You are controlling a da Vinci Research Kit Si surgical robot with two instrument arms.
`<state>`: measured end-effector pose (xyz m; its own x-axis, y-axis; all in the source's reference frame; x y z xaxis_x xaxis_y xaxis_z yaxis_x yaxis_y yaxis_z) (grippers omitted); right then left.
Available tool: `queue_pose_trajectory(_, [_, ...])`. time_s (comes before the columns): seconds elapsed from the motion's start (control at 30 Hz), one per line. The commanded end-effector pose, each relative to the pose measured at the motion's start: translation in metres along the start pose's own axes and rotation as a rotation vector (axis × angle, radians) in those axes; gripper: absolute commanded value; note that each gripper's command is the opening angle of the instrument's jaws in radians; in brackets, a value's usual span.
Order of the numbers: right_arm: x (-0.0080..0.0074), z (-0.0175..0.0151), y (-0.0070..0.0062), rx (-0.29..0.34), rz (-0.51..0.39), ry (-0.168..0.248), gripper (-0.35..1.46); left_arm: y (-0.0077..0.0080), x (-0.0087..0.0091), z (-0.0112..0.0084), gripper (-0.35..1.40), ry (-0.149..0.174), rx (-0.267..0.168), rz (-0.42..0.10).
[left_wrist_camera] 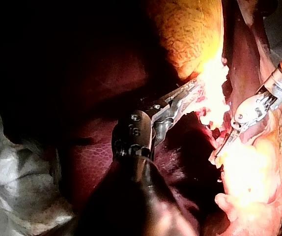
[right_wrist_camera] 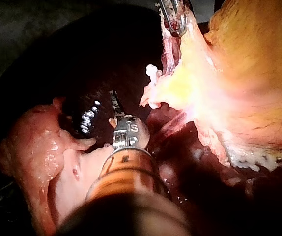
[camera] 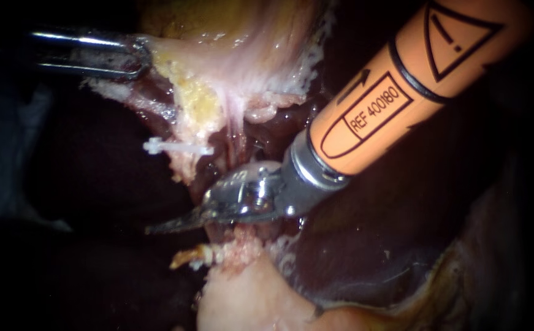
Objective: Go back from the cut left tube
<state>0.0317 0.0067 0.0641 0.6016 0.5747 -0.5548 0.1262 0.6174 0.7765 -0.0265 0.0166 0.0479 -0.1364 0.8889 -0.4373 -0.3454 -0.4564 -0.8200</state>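
Note:
My right instrument (camera: 178, 224) comes in on an orange shaft from the upper right. Its thin curved blades lie together, shut and holding nothing, in the gap between two cut ends of tissue. The upper stump hangs from the gallbladder (camera: 230, 67) and carries a white clip (camera: 178, 148). The frayed lower stump (camera: 214, 252) sits just under the blades. My left instrument (camera: 133, 58) is shut on the pale edge of the gallbladder tissue at the upper left and holds it up. The right wrist view shows the blades (right_wrist_camera: 114, 104) and the clip (right_wrist_camera: 153, 71) apart.
Dark liver (camera: 389, 245) surrounds the site on both sides. Pale fatty tissue (camera: 248, 300) lies below the lower stump. A thin pink strand (camera: 236, 116) runs down from the gallbladder beside the clip. In the left wrist view the right instrument (left_wrist_camera: 228, 143) stands apart from, and lower than, the left jaws (left_wrist_camera: 190, 94).

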Motion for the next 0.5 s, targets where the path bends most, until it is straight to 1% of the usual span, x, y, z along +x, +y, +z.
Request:
queue_pose_trajectory(0.03, [-0.0001, 0.0000, 0.0000, 0.000, -0.001, 0.001, -0.35, 0.0000, 0.0000, 0.0000, -0.35, 0.000, 0.000, 0.000])
queue_pose_trajectory(0.13, [-0.0002, 0.0002, 0.0000, 0.001, -0.002, 0.003, -0.35, 0.0000, 0.0000, 0.0000, -0.35, 0.000, 0.000, 0.000])
queue_pose_trajectory(0.17, [-0.0002, 0.0002, 0.0000, -0.002, 0.004, 0.004, 0.00, 0.0000, 0.0000, 0.0000, -0.35, 0.000, 0.000, 0.000])
queue_pose_trajectory(0.2, [-0.0002, 0.0003, 0.0000, -0.004, 0.009, 0.008, 0.29, -0.0001, 0.0000, 0.0000, -0.35, 0.000, 0.000, 0.000])
queue_pose_trajectory(0.27, [-0.0002, 0.0003, 0.0000, -0.006, 0.020, 0.022, 0.62, -0.0001, 0.0000, 0.0000, -0.35, 0.000, 0.000, 0.000])
queue_pose_trajectory(0.3, [-0.0002, 0.0003, 0.0000, -0.003, 0.020, 0.030, 0.66, -0.0001, 0.0000, 0.0000, -0.35, 0.000, 0.000, 0.000])
queue_pose_trajectory(0.4, [-0.0002, 0.0004, 0.0001, 0.002, 0.019, 0.047, 0.89, -0.0001, 0.0000, 0.0000, -0.35, 0.000, 0.000, 0.000])
queue_pose_trajectory(0.5, [-0.0002, 0.0005, 0.0001, 0.006, 0.024, 0.058, 1.03, -0.0001, 0.0000, 0.0000, -0.35, 0.000, 0.000, 0.000])
